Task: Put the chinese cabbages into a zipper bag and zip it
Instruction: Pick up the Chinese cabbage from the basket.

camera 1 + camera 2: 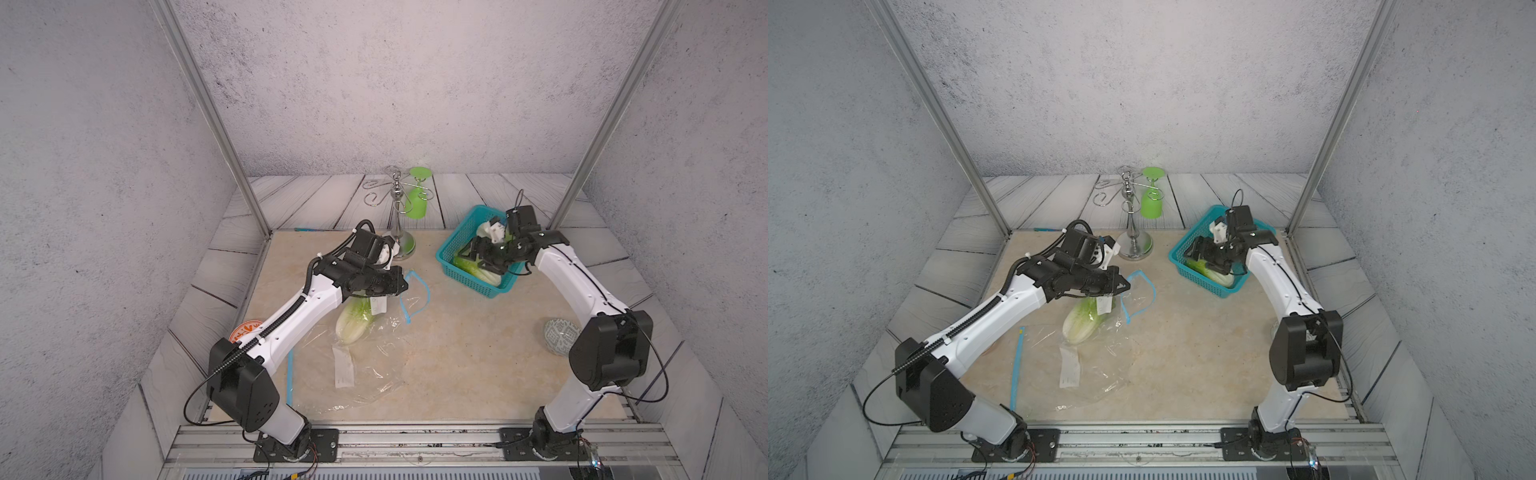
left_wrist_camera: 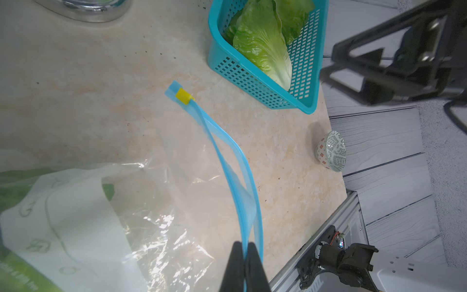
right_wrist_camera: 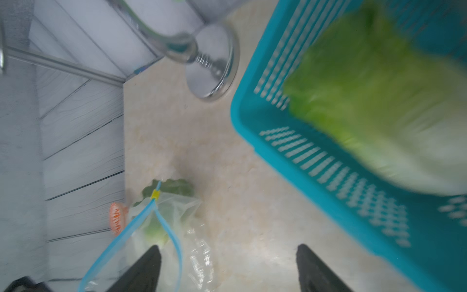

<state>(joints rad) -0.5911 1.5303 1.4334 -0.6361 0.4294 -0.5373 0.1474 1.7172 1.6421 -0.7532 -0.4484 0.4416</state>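
Marble tabletop (image 1: 457, 353) | left gripper (image 2: 244, 246) pinching zipper bag (image 2: 177, 202) | right gripper (image 3: 228, 246) spread wide at basket (image 3: 278, 144)

Right wrist view smeared: basket (image 3: 252, 131) mesh and basket cabbage (image 3: 379, 101) without detail, both cut by the frame edge. Both top views, right of centre: right arm (image 1: 573, 278) covers most of the basket's contents; heads uncountable. Centre-left: left arm (image 1: 291, 311) hides the bagged cabbage (image 1: 353, 324) at its leafy end. Lower right: patterned bowl (image 1: 559, 334) partly behind the elbow. Bag label (image 1: 343, 365) print unreadable.

left gripper (image 2: 244, 249) jaws together, right gripper (image 3: 228, 247) (arm outstretched) jaws wide apart
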